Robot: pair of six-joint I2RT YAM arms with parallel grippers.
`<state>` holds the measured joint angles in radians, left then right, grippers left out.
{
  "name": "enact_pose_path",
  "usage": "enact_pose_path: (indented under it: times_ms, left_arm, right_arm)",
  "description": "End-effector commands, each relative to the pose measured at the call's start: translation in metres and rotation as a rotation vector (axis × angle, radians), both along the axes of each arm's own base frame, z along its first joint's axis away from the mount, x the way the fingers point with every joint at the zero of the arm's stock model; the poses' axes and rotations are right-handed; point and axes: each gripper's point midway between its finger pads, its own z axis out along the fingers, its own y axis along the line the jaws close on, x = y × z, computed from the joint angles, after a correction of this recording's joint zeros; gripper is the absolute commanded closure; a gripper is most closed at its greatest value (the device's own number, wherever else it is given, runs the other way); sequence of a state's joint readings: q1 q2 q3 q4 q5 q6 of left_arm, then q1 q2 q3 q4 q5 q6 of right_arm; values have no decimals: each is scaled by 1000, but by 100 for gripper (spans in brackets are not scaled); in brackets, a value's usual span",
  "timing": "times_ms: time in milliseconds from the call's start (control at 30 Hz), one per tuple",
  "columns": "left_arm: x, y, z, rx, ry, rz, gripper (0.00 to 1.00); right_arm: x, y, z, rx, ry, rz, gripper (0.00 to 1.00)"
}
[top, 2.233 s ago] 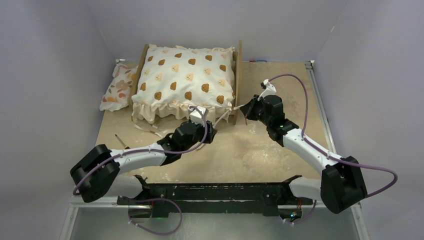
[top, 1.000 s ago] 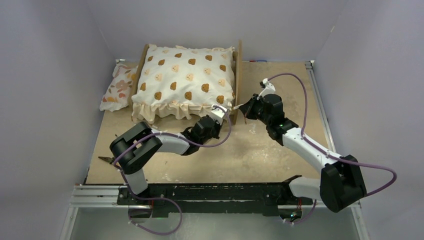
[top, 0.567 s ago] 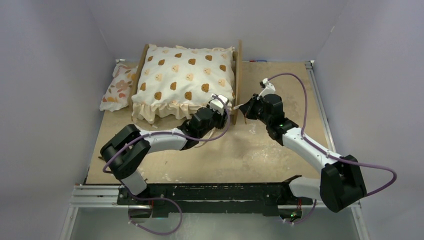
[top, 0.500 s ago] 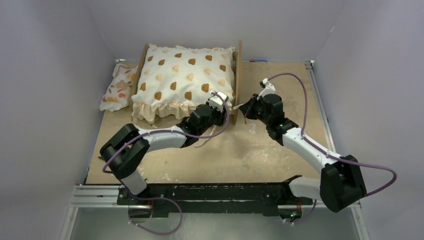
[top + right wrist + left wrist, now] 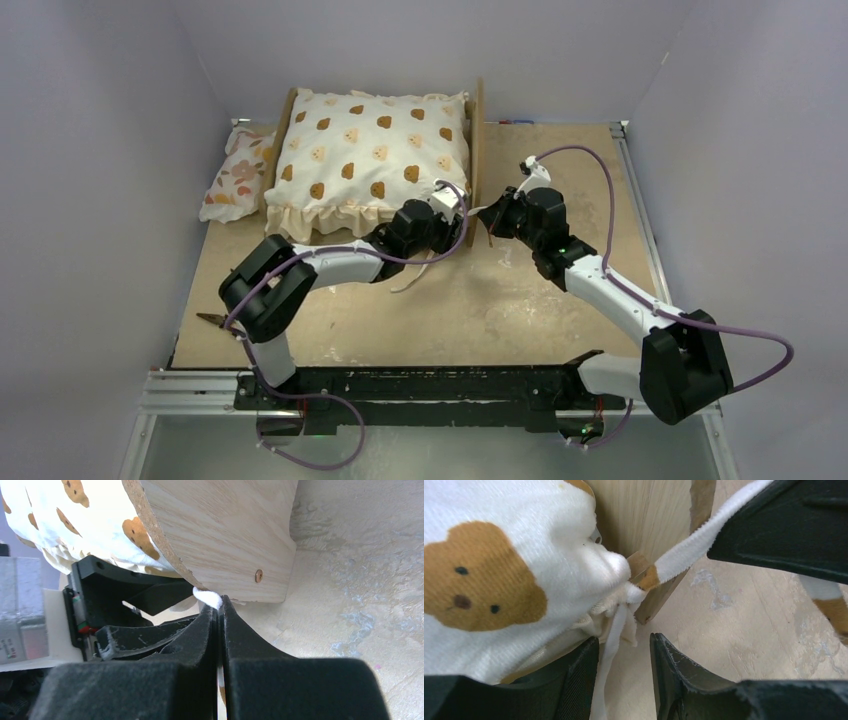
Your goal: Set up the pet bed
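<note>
Pet bed, small light-wood frame: stands at the far left of the tan table, bearing a large cream bear-print ruffled cushion; small floral pillow lies just beside its left rail. Right gripper: jaws closed on a white fabric tie at the bed's near right corner. Left gripper: jaws apart, a second white tie hanging loose between them.
</note>
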<state>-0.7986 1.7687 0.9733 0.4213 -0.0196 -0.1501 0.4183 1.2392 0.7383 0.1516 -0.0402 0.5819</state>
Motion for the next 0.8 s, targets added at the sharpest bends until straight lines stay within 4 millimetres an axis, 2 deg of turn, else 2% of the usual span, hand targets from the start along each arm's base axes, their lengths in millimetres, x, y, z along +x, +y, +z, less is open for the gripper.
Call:
enact_pose_path:
  times_ms: [0, 67, 133, 233, 300, 433, 567, 667, 767]
  left_arm:
    - [9, -11, 8, -29, 3, -9, 59]
    - [12, -12, 4, -26, 4, -8, 61]
    - [14, -15, -2, -20, 10, -8, 70]
    - [12, -16, -9, -20, 25, -13, 100]
    - [6, -14, -21, -22, 54, -13, 100]
    - [-9, -2, -61, -13, 129, 20, 100]
    - [-14, 15, -94, -6, 197, 116, 100]
    - [-16, 24, -109, -2, 233, 169, 100]
    - [-15, 21, -109, -12, 247, 176, 100]
  right_arm:
    - [11, 3, 28, 29, -84, 0, 100]
    - [12, 3, 28, 29, -82, -1, 100]
    - [12, 3, 29, 30, -85, -1, 100]
    - [12, 2, 34, 31, -93, -7, 100]
    - [14, 0, 41, 28, -107, -21, 100]
    - [19, -8, 54, 36, -128, -54, 100]
    - [25, -15, 62, 44, -134, -79, 100]
    - [31, -22, 71, 54, -149, -101, 100]
    - [35, -27, 78, 57, -163, -116, 100]
